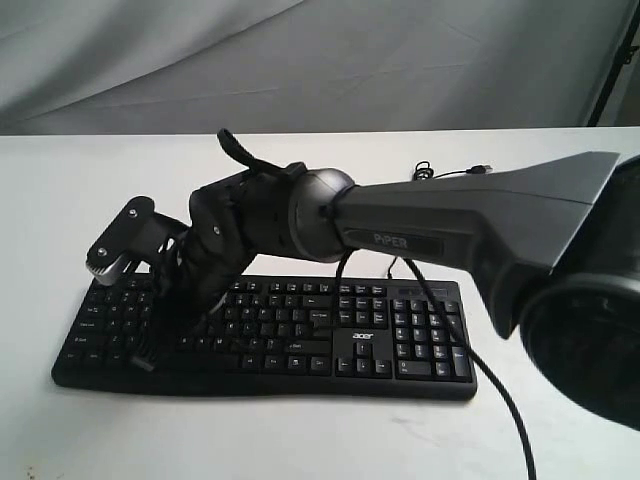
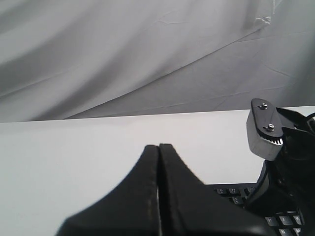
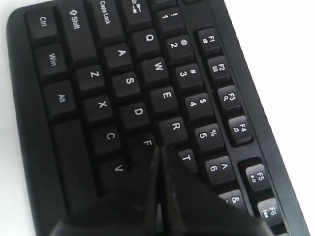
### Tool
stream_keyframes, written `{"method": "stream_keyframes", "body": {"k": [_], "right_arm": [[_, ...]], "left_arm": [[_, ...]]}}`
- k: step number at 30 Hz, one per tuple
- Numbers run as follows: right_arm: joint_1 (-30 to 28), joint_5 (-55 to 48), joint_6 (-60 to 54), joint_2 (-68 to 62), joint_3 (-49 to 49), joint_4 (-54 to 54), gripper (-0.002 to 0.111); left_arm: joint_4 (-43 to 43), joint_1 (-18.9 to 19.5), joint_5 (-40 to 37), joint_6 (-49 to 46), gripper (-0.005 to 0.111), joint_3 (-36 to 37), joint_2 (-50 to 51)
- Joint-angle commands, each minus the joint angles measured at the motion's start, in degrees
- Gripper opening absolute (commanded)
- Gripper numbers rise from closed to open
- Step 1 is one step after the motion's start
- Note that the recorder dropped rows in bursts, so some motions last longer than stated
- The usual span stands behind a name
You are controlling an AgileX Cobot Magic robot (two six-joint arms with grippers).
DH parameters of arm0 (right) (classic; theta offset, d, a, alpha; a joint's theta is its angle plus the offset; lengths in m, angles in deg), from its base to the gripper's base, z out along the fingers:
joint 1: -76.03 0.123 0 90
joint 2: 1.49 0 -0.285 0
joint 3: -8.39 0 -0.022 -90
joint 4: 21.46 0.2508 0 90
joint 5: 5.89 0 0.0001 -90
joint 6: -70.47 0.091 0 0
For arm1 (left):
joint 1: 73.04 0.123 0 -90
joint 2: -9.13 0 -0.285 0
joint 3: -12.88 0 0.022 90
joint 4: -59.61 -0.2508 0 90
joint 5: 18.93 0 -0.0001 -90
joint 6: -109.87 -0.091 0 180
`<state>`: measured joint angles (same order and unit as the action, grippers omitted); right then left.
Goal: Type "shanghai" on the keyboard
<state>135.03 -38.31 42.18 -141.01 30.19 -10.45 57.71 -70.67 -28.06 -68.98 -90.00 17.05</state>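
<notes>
Both the left gripper (image 2: 158,146) and right gripper (image 3: 160,147) had fingers pressed together on nothing, the right's tip by the F key (image 3: 146,142), and the keyboard (image 1: 360,345), flat by the worktop's (image 1: 300,440) near edge, looked like light stiff plastic, so probably poke keys gently, no grabbing.
</notes>
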Motion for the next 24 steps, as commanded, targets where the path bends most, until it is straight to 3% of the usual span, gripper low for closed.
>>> {"method": "stream_keyframes", "body": {"k": [1,24], "right_arm": [[-0.26,-0.30,-1.28,0.00,0.36,1.09,0.000],[-0.26,-0.34,-0.24,-0.61,0.12,-0.42,0.000]], "left_arm": [[0.11,-0.37,0.31,0.15,0.000,0.10,-0.14],[0.11,-0.37,0.31,0.15,0.000,0.10,-0.14]]}}
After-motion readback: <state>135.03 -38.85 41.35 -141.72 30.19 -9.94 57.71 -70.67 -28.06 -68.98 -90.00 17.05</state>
